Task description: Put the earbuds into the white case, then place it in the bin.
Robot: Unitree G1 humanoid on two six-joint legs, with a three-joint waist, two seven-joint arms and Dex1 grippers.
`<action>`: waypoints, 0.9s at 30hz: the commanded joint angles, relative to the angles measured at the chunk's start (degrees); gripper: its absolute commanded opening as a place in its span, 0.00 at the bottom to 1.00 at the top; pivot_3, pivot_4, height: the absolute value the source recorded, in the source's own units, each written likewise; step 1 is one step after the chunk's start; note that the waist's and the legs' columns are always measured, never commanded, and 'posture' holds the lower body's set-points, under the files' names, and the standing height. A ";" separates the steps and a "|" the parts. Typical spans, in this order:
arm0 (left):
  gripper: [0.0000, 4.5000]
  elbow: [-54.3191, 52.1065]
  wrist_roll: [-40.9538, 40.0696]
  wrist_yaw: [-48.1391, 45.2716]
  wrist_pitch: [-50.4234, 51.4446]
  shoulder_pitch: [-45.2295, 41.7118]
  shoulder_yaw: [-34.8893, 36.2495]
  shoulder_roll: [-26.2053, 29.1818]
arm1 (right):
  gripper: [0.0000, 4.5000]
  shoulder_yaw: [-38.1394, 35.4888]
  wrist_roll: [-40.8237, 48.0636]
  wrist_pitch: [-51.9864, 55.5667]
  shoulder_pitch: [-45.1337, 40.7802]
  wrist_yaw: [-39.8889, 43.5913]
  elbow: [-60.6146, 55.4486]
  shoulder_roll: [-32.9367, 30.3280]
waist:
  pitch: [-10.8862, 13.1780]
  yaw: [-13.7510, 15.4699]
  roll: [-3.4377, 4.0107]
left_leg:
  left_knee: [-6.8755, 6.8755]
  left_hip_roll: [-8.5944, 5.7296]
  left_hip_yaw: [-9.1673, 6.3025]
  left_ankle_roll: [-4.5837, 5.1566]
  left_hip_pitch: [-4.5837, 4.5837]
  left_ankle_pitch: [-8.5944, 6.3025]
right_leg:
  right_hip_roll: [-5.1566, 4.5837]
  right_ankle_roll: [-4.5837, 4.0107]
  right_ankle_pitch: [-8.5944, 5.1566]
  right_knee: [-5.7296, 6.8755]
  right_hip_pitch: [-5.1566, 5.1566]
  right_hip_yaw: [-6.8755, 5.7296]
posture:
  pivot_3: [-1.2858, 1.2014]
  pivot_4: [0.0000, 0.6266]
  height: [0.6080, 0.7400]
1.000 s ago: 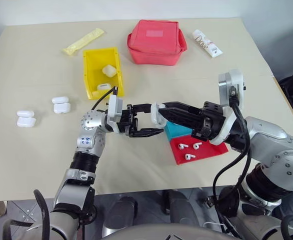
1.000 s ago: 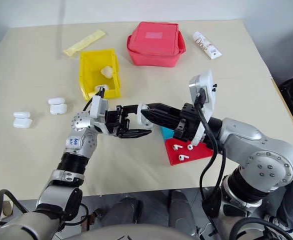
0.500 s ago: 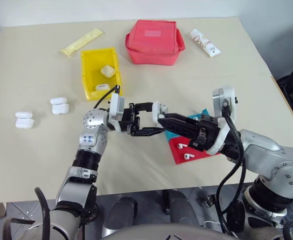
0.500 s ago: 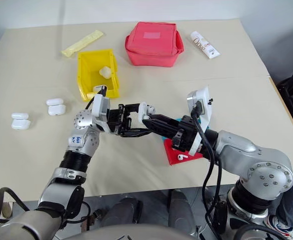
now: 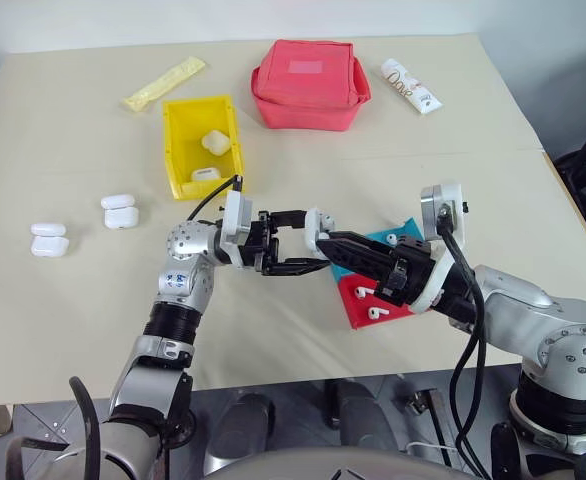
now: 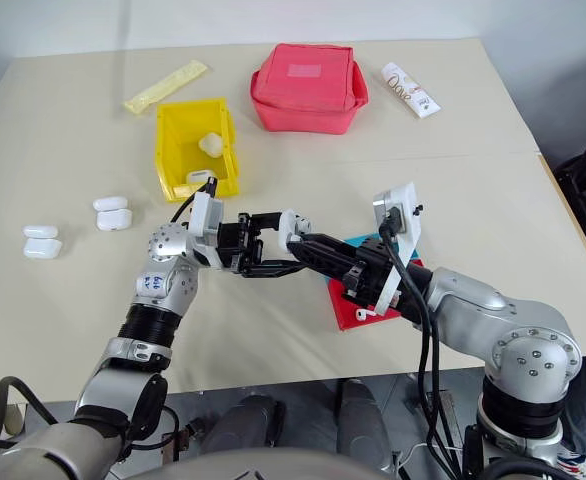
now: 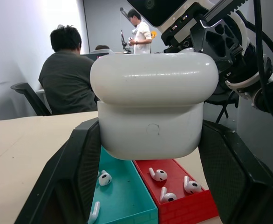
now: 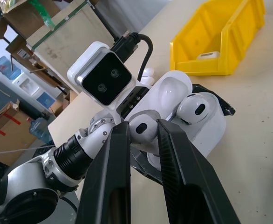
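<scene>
Glossy white plastic case (image 7: 150, 112); yellow plastic bin (image 5: 203, 145); red cloth pouch (image 5: 309, 85).

**White cases** (image 5: 216, 142), five: two inside the yellow bin (image 5: 178, 140), two lying open on the table (image 5: 73, 310) to the left of the bin, and one held off the table on the robot's side of the bin.

**Earbuds** (image 7: 158, 174), seven visible: three in the red tray (image 7: 183, 217), two in the teal tray (image 7: 127, 205), one seated in the held case, one pinched above it.

**Trays**, two, side by side, nearer the robot than the bin and to its right.

**Bin**, one.

**Red fabric pouch** (image 5: 308, 85), one, just right of the bin.

**Yellow sachet** (image 5: 166, 84), one, beyond the bin.

**White tube** (image 5: 413, 86), one, right of the bin, past the pouch.

**Grippers**, two: the left gripper (image 5: 316, 240) carries the case, the right gripper (image 8: 143, 125) carries the pinched earbud.
</scene>
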 commanded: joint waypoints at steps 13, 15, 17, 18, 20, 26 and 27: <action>0.61 -5.12 -2.18 -0.37 -1.41 -0.18 0.48 -1.50 | 0.59 5.31 0.34 -7.36 2.22 -2.80 -0.58 -8.24 | 0.00 0.09 -0.01 | 0.00 0.02 0.00 0.01 0.00 -0.01 | 0.00 0.01 0.00 -0.04 0.03 -0.01 | 0.52 0.24 1.00; 0.61 -5.09 -2.11 -0.50 -1.20 -0.01 0.36 -1.43 | 0.59 5.65 0.58 -7.94 2.04 -2.71 -0.85 -9.15 | 0.00 0.14 -0.01 | 0.00 0.01 0.00 0.02 -0.01 -0.01 | -0.01 0.01 0.01 -0.04 0.03 -0.01 | 0.52 0.24 1.00; 0.61 -5.02 -2.03 -0.55 -1.20 0.14 0.31 -1.39 | 0.59 5.88 1.04 -8.62 1.98 -2.75 -1.08 -10.09 | 0.00 0.19 -0.01 | 0.01 0.00 0.00 0.02 -0.01 -0.01 | -0.01 0.02 0.01 -0.05 0.04 -0.01 | 0.52 0.24 1.00; 0.61 -4.89 -1.97 -0.59 -1.26 0.21 0.32 -1.36 | 0.59 5.81 1.47 -8.93 1.91 -2.70 -1.30 -10.56 | -0.01 0.20 -0.01 | 0.01 0.00 0.00 0.02 -0.01 0.00 | -0.01 0.02 0.01 -0.05 0.04 -0.01 | 0.52 0.24 1.00; 0.61 -4.63 -1.88 -0.52 -1.31 0.26 0.40 -1.34 | 0.59 5.73 2.24 -9.51 1.80 -2.59 -1.72 -11.46 | -0.01 0.21 -0.01 | 0.01 0.01 0.00 0.02 -0.01 0.00 | -0.02 0.02 0.01 -0.05 0.04 0.00 | 0.52 0.24 1.00; 0.61 -3.45 -1.71 -0.30 -1.68 -0.04 0.73 -1.51 | 0.59 5.63 3.62 -10.85 1.65 -1.95 -2.49 -14.21 | -0.02 0.45 -0.03 | 0.02 0.02 0.01 0.03 -0.01 0.00 | -0.06 0.03 0.02 -0.07 0.05 0.00 | 0.52 0.24 1.00; 0.61 -3.25 -1.67 -0.20 -1.77 -0.10 0.81 -1.59 | 0.59 5.57 3.72 -10.97 1.54 -1.84 -2.49 -14.57 | -0.02 0.45 -0.03 | 0.02 0.02 0.01 0.03 -0.01 0.00 | -0.05 0.04 0.02 -0.07 0.05 0.00 | 0.52 0.24 1.00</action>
